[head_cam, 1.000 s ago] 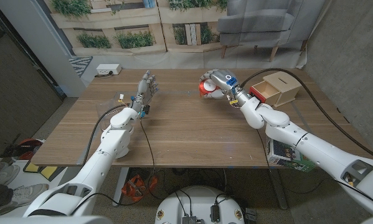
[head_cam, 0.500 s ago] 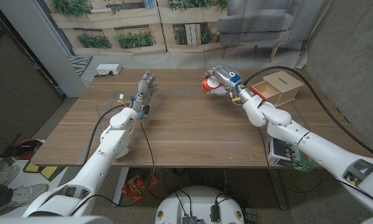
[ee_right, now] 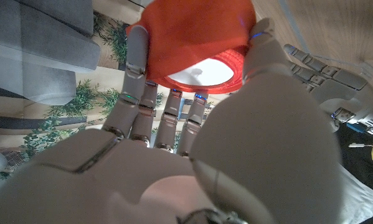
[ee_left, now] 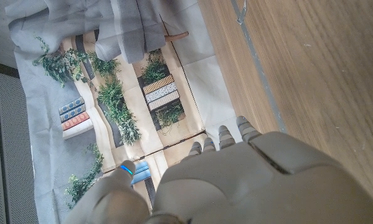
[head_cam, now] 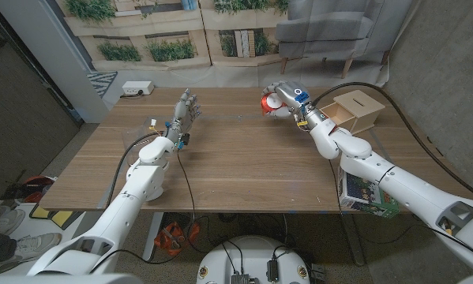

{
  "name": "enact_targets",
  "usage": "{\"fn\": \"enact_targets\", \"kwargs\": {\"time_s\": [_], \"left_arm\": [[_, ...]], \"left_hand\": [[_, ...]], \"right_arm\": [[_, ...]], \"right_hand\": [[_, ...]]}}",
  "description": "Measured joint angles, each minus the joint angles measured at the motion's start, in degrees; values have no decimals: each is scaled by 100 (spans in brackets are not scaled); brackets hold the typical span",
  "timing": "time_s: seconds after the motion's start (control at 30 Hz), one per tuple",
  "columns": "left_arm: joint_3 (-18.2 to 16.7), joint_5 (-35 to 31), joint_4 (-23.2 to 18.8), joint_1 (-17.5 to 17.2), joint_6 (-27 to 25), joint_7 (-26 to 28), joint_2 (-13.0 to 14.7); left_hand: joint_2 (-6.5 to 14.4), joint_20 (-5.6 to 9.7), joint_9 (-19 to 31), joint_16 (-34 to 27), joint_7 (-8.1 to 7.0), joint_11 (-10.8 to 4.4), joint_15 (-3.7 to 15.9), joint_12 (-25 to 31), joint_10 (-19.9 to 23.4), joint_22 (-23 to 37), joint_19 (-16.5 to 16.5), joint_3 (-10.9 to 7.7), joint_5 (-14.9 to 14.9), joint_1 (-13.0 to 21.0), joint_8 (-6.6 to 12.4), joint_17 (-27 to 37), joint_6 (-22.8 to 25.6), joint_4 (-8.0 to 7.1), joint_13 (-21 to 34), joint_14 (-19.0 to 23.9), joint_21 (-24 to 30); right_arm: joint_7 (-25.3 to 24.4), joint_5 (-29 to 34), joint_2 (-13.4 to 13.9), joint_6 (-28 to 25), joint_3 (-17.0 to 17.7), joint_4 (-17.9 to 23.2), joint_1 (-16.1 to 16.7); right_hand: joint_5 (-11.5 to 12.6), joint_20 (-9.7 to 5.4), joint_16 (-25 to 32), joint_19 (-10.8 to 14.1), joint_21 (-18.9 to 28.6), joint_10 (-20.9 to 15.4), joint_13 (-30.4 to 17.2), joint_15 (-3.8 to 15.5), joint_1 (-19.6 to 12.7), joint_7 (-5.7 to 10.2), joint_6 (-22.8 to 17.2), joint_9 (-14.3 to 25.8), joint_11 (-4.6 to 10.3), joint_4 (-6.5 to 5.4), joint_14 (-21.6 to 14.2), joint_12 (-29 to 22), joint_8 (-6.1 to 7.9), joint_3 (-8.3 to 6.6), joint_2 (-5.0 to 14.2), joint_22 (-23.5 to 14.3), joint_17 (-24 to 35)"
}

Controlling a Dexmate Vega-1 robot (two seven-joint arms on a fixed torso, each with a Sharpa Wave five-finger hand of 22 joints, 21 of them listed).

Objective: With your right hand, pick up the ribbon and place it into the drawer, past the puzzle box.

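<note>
Gripping red ribbon [ee_right: 195,37] in right robot hand [head_cam: 287,98], near drawer [head_cam: 356,111]

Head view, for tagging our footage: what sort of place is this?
Probably a staged test room rather than a real home: a printed backdrop of plants and shelves hangs behind the wooden table, a grey armchair is part of the print, and cables trail along the arms.

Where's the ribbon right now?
The red ribbon is in the right hand, held above the far right part of the table in the head view, left of the open wooden drawer.
</note>
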State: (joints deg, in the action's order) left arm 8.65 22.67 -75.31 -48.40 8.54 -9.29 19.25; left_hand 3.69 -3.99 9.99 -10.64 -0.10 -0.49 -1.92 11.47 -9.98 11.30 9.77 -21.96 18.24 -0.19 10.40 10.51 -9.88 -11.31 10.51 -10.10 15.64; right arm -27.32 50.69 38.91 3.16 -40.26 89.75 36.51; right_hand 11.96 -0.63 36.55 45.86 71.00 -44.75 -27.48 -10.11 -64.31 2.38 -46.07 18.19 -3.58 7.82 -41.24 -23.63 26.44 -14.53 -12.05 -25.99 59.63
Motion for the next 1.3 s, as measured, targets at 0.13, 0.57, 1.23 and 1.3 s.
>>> {"fn": "enact_targets", "kwargs": {"time_s": [0.13,0.57,1.23,1.3], "left_arm": [[8,4,-41,-20,-14,20,9],[21,18,-132,-67,-22,77,38],[51,39,-179,-16,-105,72,70],[51,39,-177,-8,-105,69,70]], "left_hand": [[0,0,0,0,0,0,0,0,0,0,0,0,0,0,0,0,0,0,0,0,0],[0,0,0,0,0,0,0,0,0,0,0,0,0,0,0,0,0,0,0,0,0],[0,0,0,0,0,0,0,0,0,0,0,0,0,0,0,0,0,0,0,0,0],[0,0,0,0,0,0,0,0,0,0,0,0,0,0,0,0,0,0,0,0,0]], "right_arm": [[-1,1,10,-57,9,-3,-11],[-6,2,72,-205,58,-26,-33],[-6,-70,151,-391,139,-40,-41],[2,-85,154,-464,145,-44,-41]], "right_hand": [[0,0,-9,0,8,0,-5,0,0,0,-1,6,0,-21,0,0,-14,21,0,1,21],[44,23,-64,-23,65,0,-36,0,0,18,-23,33,0,-23,0,0,-38,24,0,54,74],[44,52,-80,-52,156,-71,-66,0,0,9,-154,26,-70,-15,0,0,-57,33,0,132,143],[43,52,-95,-53,157,-71,-67,0,0,10,-155,27,-70,-15,0,0,-57,33,0,140,156]]}}
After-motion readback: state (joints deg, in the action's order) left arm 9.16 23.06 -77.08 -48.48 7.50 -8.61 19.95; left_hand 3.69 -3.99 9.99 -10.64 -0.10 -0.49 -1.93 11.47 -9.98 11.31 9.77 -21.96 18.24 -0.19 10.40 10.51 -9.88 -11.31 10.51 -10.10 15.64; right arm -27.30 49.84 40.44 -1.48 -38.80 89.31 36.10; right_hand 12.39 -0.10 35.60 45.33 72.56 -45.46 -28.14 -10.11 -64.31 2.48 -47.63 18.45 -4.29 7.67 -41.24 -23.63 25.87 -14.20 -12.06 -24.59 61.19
